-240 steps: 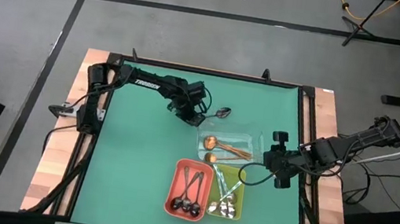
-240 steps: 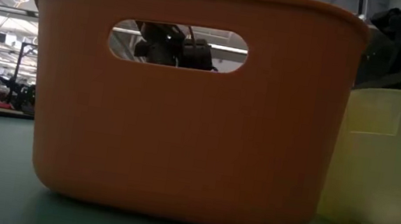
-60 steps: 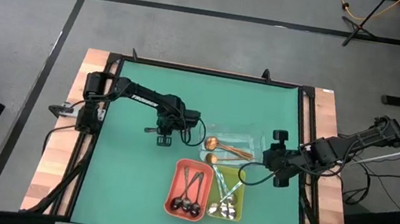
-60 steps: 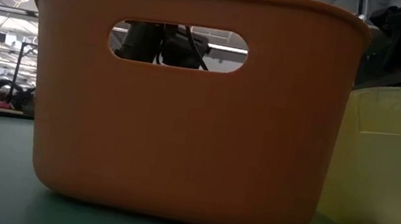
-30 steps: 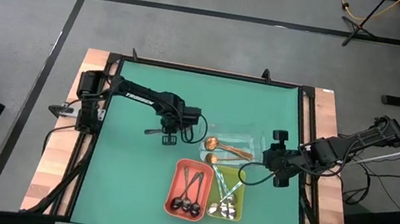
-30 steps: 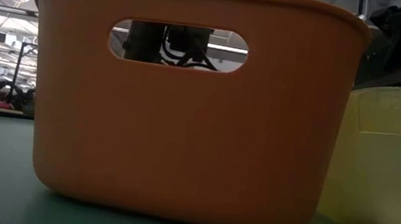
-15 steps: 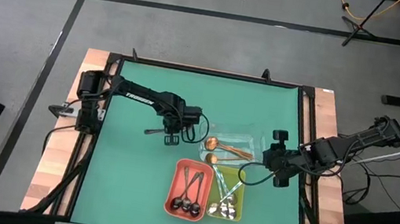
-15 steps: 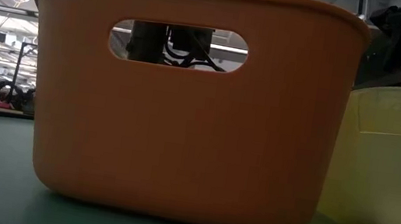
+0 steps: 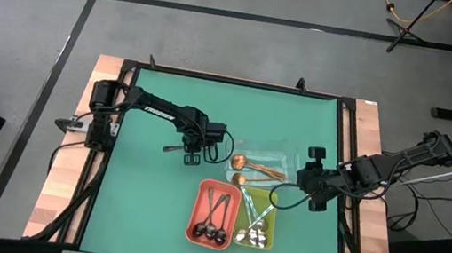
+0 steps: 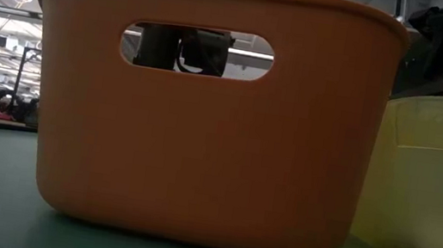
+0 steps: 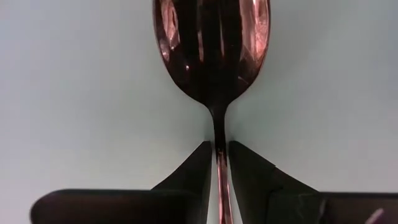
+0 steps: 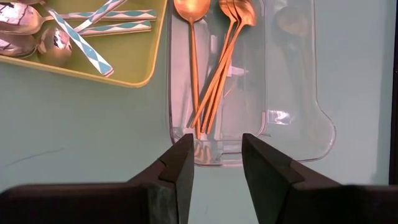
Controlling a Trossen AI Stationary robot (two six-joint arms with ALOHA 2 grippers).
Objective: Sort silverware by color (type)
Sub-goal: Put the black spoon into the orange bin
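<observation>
Green counter (image 9: 141, 213), seen from overhead. Left tool (image 9: 193, 152) sits mid-counter, just beside the clear tray (image 9: 286, 154), closing in on a dark spoon (image 9: 173, 147) whose end sticks out toward the left edge. Red tray (image 9: 196, 207) holds dark spoons (image 9: 212, 217); yellow-green tray (image 9: 271, 227) holds silver ones (image 9: 253, 232); the clear tray holds copper-gold spoons (image 9: 243, 161). Right tool (image 9: 310, 177) waits at the far end of the clear tray.

Low view: red tray wall fills most of the picture; through its handle slot only a dark piece of arm shows. Yellow-green tray (image 10: 431, 180) stands beside it, touching or nearly so.

Left wrist view: fingers (image 11: 249, 168) are nearly shut either side of the thin neck of the dark spoon (image 11: 211, 50), bowl pointing forward, bare counter beneath. Line-up looks centred and straight.

Right wrist view: right tool (image 12: 216, 165) is empty, fingers apart, hovering over the end of the clear tray (image 12: 298, 124) with the copper-gold spoons (image 12: 214, 68) lying inside. Silver pieces with patterned handles (image 12: 81, 31) lie in the yellow-green tray.

Judgement: step in hand is grasping the dark spoon from the counter. Carrying it to the red tray afterwards is best done by bringing it above the tray, lining the handle with the tray's long side, lowering inside the walls, then releasing, so it neither bounces out nor catches the rim.
</observation>
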